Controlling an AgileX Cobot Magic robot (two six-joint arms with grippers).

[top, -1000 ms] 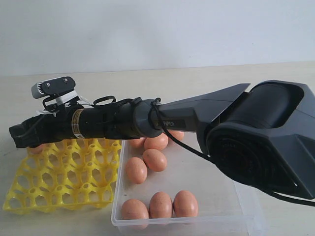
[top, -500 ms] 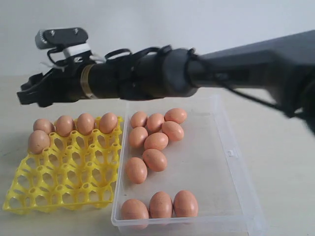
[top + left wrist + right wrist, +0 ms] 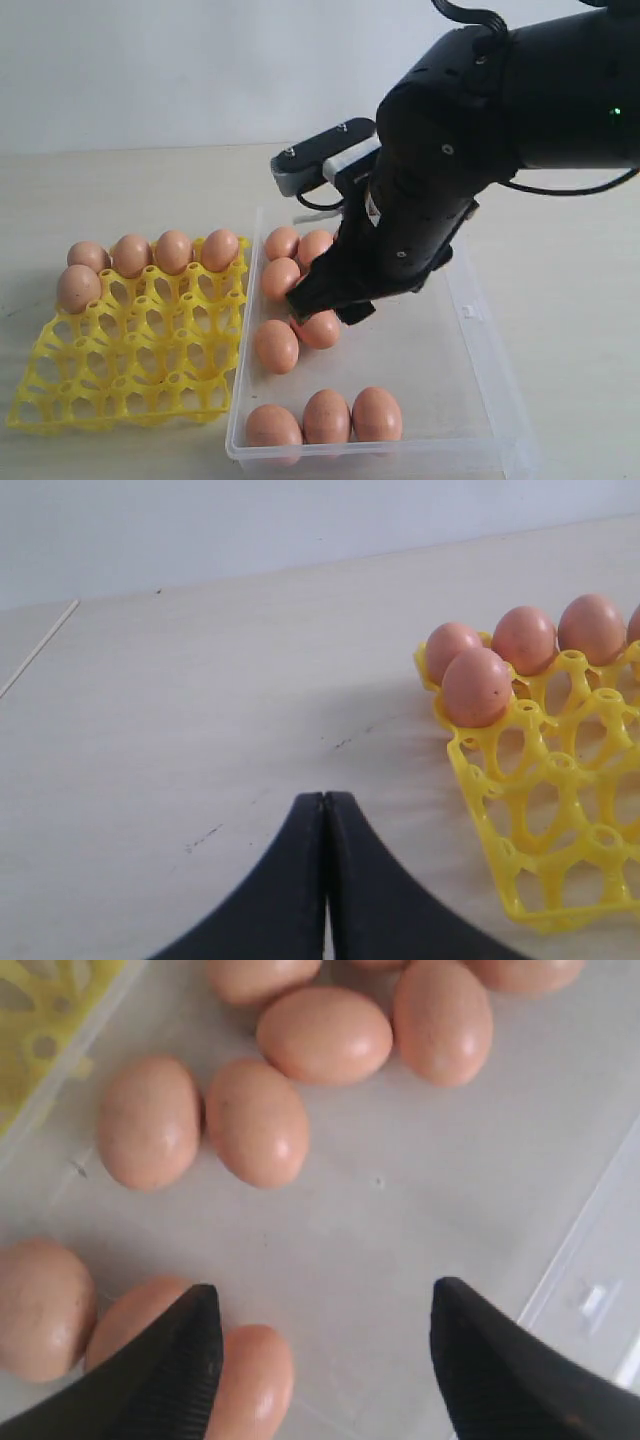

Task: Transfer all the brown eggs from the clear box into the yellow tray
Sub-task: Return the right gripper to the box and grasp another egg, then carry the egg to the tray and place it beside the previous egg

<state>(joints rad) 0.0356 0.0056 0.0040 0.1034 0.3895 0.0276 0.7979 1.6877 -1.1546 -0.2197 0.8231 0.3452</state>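
The left end effector (image 3: pixel 325 815) is pinched shut near the yellow tray (image 3: pixel 40 415). Five brown eggs (image 3: pixel 130 255) sit in its cups so they cannot roll. More lie loose in the clear box (image 3: pixel 480 390) in the middle. The right end effector (image 3: pixel 320 1310) hangs over them, wide and empty, ready to pick one.

Right arm (image 3: pixel 450 150): a second ago it stretches level across the yellow tray (image 3: pixel 120 400), its gripper past the tray's far-left corner; half a second ago it is lifted above the tray. It now stands over the clear box (image 3: pixel 478 330). The right gripper (image 3: pixel 325 305) points down among the middle brown eggs (image 3: pixel 277 346), and the arm covers several that showed before.
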